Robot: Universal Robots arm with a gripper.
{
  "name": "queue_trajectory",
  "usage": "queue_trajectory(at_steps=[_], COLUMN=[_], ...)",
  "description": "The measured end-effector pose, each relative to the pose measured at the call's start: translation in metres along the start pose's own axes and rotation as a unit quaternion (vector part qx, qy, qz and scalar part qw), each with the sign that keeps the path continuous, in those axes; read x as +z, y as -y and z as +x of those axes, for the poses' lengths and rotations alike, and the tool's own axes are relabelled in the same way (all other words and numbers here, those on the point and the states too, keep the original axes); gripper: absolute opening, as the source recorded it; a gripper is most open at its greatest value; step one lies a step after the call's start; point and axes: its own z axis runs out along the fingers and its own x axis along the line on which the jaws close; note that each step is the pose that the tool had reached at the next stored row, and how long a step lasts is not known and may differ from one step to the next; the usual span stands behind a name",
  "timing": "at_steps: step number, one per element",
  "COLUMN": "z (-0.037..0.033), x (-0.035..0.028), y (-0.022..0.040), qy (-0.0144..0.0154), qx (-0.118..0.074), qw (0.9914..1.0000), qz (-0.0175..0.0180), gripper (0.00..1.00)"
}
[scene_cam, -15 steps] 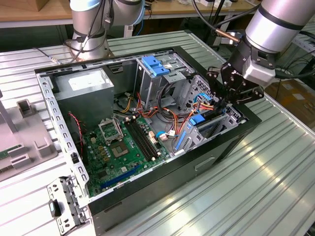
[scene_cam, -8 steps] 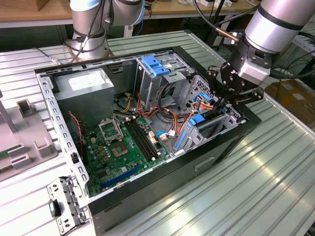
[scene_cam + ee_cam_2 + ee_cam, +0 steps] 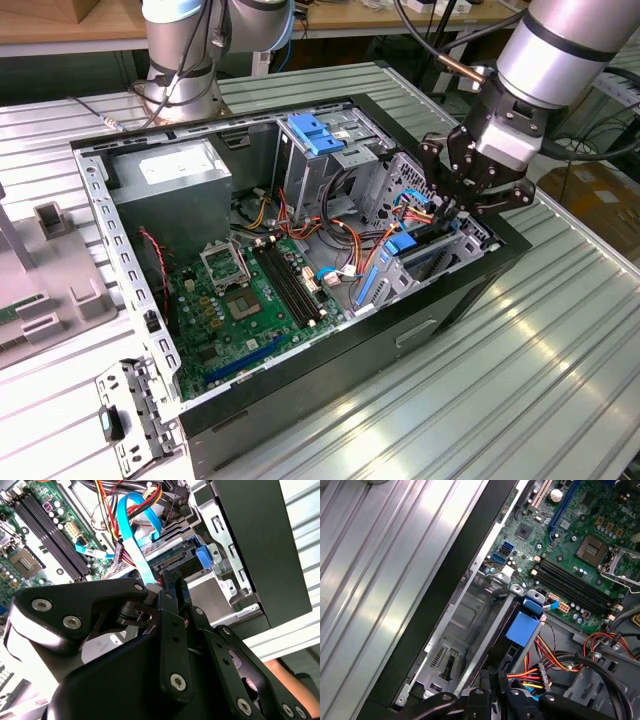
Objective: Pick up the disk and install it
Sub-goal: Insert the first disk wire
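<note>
Table: ribbed silver metal surface, carrying an open computer case with a black side wall. Motherboard: green, flat in the case floor, with processor socket, black memory slots and blue connectors. Drive bay: grey sheet metal, just inside the black wall. Disk: blue carrier frame showing, seated at the bay beside a bundle of red, orange and yellow cables. Gripper: black fingers close together, just over the disk's edge.
</note>
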Motion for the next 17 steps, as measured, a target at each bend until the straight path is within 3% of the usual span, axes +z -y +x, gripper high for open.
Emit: queue_trajectory(at_steps=[7,17], z=[-0.0010,-0.0037], x=[0.0001,0.0002], y=[-0.0018,-0.0069], qy=[-0.0006,-0.0011], qx=[0.030,0.062], qw=[0.99956,0.99809], qz=[0.0008,0.0017], gripper=[0.18,0.18])
